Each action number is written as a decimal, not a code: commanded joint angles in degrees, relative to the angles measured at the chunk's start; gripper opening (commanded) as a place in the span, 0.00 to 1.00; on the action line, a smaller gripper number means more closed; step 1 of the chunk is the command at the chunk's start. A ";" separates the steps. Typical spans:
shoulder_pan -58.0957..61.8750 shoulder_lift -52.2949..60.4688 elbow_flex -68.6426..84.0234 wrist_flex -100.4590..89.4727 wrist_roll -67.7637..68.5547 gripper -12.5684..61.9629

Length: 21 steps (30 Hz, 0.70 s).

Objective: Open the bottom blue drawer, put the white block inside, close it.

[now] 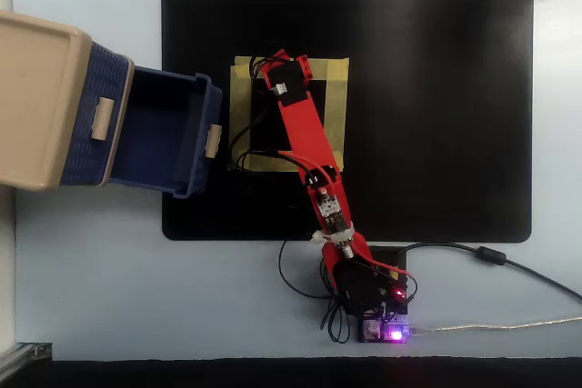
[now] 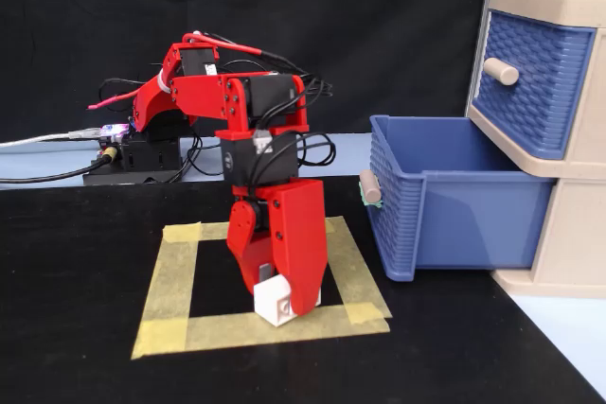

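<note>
The white block [image 2: 274, 302] lies on the near side of the yellow tape square [image 2: 170, 283] in the fixed view. My red gripper [image 2: 282, 294] has come down over it, open, with the wide red jaw in front of the block and the grey-tipped finger [image 2: 265, 277] behind it. The block still rests on the mat. From overhead my arm [image 1: 300, 134] hides the block. The bottom blue drawer [image 2: 454, 207] [image 1: 164, 134] stands pulled out, its inside bare, with its beige handle [image 2: 371, 186] facing the gripper.
The beige cabinet [image 1: 36, 97] with the shut upper blue drawer [image 2: 530, 82] stands at the left of the overhead view. A black mat [image 1: 436, 115] covers the table. My base, board and cables [image 1: 373, 302] sit at the near edge.
</note>
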<state>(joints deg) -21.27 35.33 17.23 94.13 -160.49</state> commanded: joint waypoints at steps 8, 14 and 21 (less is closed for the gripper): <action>-1.67 34.54 0.09 16.61 29.00 0.06; -24.61 40.69 -2.29 11.51 19.86 0.06; -35.16 31.03 -2.81 -4.92 9.58 0.07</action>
<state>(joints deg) -56.16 64.95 15.56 92.29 -149.15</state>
